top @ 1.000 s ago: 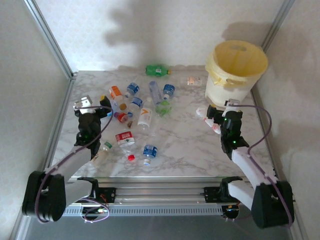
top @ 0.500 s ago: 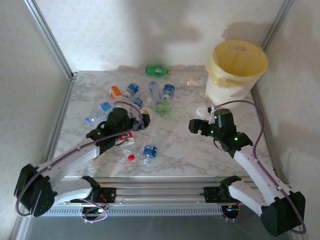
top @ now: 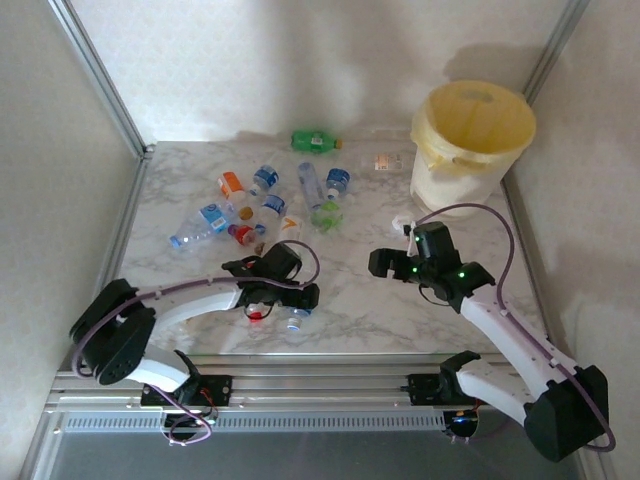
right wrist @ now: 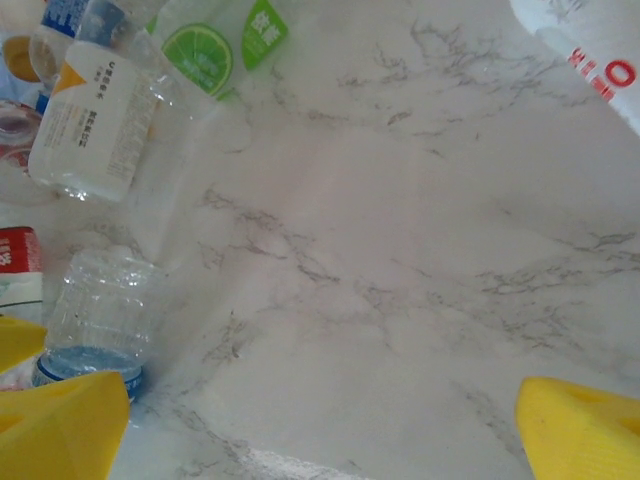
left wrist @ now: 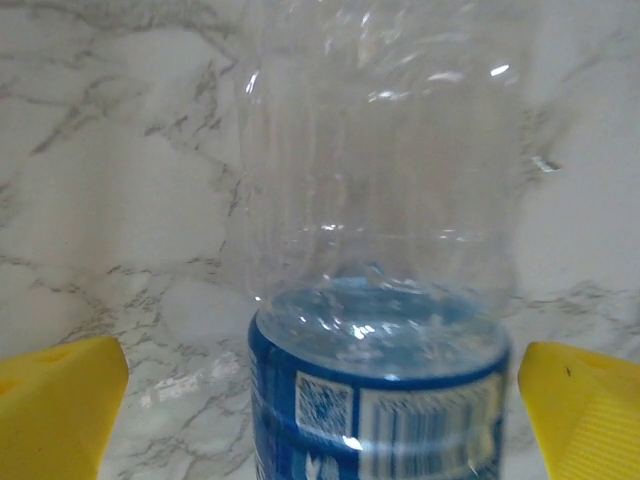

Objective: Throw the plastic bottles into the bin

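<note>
**Left arm: jaws set for the grasp on the blue-label bottle**

The left gripper (left wrist: 320, 415) has its jaws fully apart. Its yellow fingertips (left wrist: 60, 400) stand one on each side of the blue-label bottle (left wrist: 375, 260), and neither touches it. The bottle lies on the marble table (left wrist: 110, 200), squarely between the jaws. Its long axis runs straight ahead from the palm, at right angles to the closing line. The labelled end is nearest the jaws and the clear, dented end points away. Which end carries the cap cannot be told.

Step in hand, as judged: the jaws are positioned and the grasp is not yet made. The next move calls for closing across the labelled section. The thin wall will probably give, so the grip should be light. The bottle then needs lifting and carrying to the bin (top: 455, 185), which stands well apart from these jaws, beyond the right gripper (right wrist: 320, 425).

The right gripper's jaws are also wide apart and hold nothing, with bare marble between them. A white bottle with red lettering (right wrist: 590, 50) lies ahead of them and to the right.
</note>
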{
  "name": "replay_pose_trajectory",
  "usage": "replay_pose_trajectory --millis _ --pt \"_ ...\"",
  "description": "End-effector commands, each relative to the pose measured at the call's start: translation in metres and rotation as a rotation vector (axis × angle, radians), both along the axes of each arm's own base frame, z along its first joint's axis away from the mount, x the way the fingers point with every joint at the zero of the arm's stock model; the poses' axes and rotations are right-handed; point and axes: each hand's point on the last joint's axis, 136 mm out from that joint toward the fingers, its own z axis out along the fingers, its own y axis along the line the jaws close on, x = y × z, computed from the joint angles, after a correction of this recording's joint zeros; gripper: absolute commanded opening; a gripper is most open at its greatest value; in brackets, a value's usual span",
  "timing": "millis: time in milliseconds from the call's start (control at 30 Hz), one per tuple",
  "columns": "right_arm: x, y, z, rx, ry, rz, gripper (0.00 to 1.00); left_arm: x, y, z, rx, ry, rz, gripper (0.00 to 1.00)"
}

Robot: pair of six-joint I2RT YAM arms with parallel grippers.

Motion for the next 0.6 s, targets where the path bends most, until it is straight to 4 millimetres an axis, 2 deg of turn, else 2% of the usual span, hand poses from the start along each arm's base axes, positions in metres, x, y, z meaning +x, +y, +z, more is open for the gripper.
replay_pose_trajectory --millis 0,167,300,367,433,567 --pt "-0.001 0.007 0.0 0.021 0.015 0.014 0.99 -0.003 -0.003 -0.008 0.052 0.026 -0.039 0.97" --pt "0.001 0.013 -0.008 0.036 0.031 0.023 0.99 -0.007 -0.015 -0.014 0.032 0.04 -0.076 0.88" --pt "0.004 0.021 -0.019 0.058 0.067 0.03 0.99 -0.009 -0.018 -0.019 0.024 0.038 -0.095 0.68" --pt "0.006 0.026 -0.022 0.087 0.086 0.032 0.99 -0.007 -0.024 -0.01 -0.008 0.012 -0.111 0.62" --pt "0.007 0.035 -0.022 0.134 0.103 0.045 0.99 -0.003 -0.033 0.005 -0.053 -0.032 -0.136 0.61" --pt "0.007 0.053 -0.011 0.248 0.108 0.078 0.99 -0.002 -0.061 0.047 -0.165 -0.153 -0.24 0.59"
